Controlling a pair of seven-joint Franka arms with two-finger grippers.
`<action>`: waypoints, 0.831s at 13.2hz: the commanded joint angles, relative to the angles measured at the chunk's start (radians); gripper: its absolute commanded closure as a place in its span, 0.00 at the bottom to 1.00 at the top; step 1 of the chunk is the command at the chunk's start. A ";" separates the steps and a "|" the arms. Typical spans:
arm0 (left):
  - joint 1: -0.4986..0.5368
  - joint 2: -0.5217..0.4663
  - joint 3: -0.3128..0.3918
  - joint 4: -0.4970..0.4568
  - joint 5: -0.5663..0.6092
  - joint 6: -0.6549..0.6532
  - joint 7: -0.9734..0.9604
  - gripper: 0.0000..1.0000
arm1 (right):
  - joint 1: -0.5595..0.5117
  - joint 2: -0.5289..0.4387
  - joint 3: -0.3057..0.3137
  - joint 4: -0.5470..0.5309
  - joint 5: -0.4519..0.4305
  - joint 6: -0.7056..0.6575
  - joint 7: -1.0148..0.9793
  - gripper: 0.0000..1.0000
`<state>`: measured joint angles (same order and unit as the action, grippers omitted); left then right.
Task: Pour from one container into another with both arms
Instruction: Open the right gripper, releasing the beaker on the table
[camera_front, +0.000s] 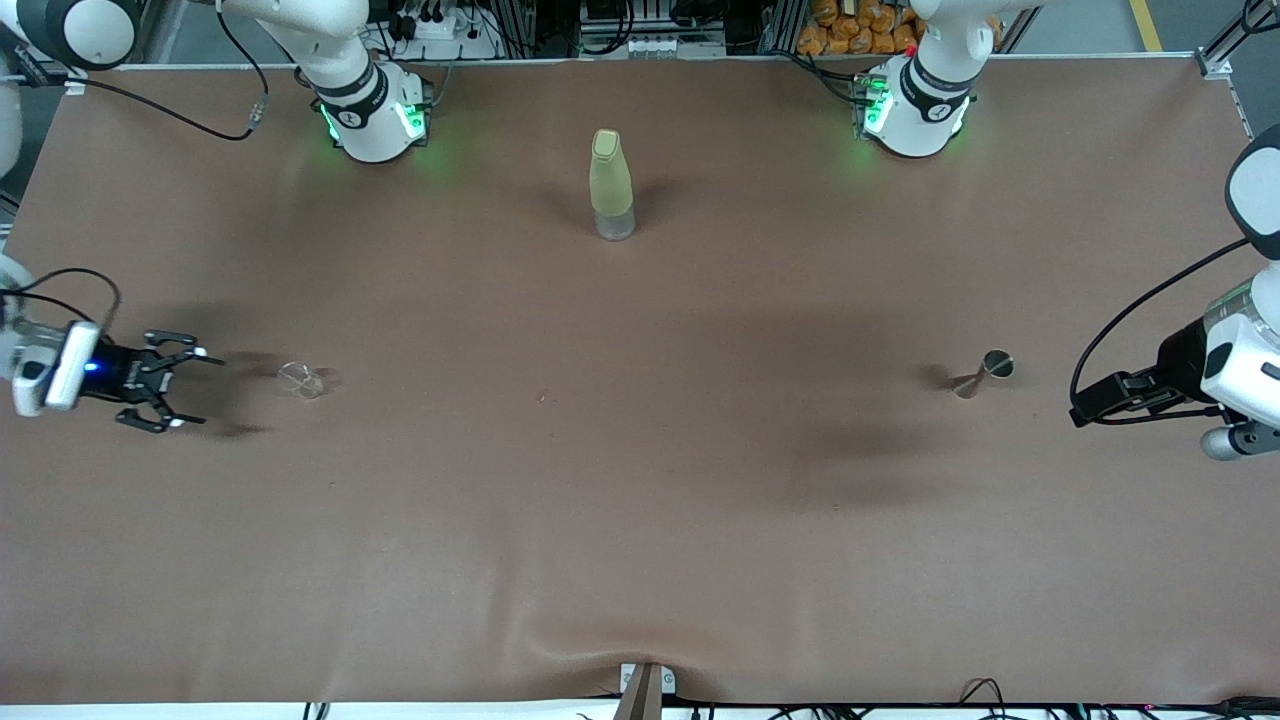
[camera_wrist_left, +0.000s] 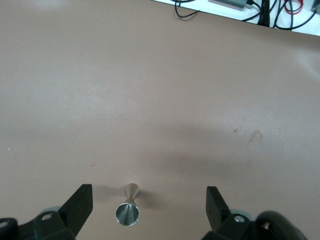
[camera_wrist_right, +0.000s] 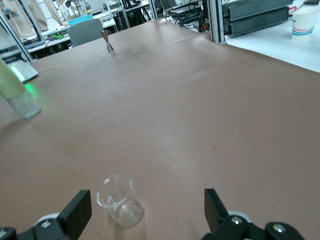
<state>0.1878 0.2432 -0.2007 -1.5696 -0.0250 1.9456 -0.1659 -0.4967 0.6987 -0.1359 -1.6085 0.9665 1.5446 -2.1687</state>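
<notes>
The small glass beaker (camera_front: 303, 380) stood upright on the brown table (camera_front: 640, 520), toward the right arm's end. The right gripper (camera_front: 185, 388) was low, just beside it, with its fingers spread wide and holding nothing. In the right wrist view the beaker (camera_wrist_right: 120, 201) sat between the two finger tips, a little ahead of them, so a straight push forward would bring the fingers around its wall.

The metal jigger (camera_front: 985, 372) stood upright toward the left arm's end of the table, its long axis vertical. The left gripper (camera_wrist_left: 147, 202) was also spread wide, and in its wrist view the jigger (camera_wrist_left: 128, 206) lay between the fingers, closer to one of them. In the front view this gripper was plainly visible beside its own wrist.

Each arm was nearer to its own vessel, and both vessels were well apart. A pale green bottle (camera_front: 611, 185) stood between the two bases, farther from the front camera, and neither gripper was near it.
</notes>
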 joint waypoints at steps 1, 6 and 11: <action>0.004 -0.056 0.011 -0.053 -0.026 0.021 0.040 0.00 | -0.002 -0.042 0.019 0.090 -0.041 -0.029 0.203 0.00; 0.006 -0.061 0.009 -0.011 -0.026 -0.068 0.060 0.00 | 0.133 -0.171 0.021 0.121 -0.093 0.109 0.629 0.00; 0.006 -0.070 0.003 0.017 -0.020 -0.131 0.060 0.00 | 0.271 -0.304 0.019 0.114 -0.339 0.233 1.094 0.00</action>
<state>0.1892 0.1933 -0.1945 -1.5608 -0.0308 1.8477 -0.1207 -0.2695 0.4575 -0.1126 -1.4645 0.7210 1.7423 -1.2163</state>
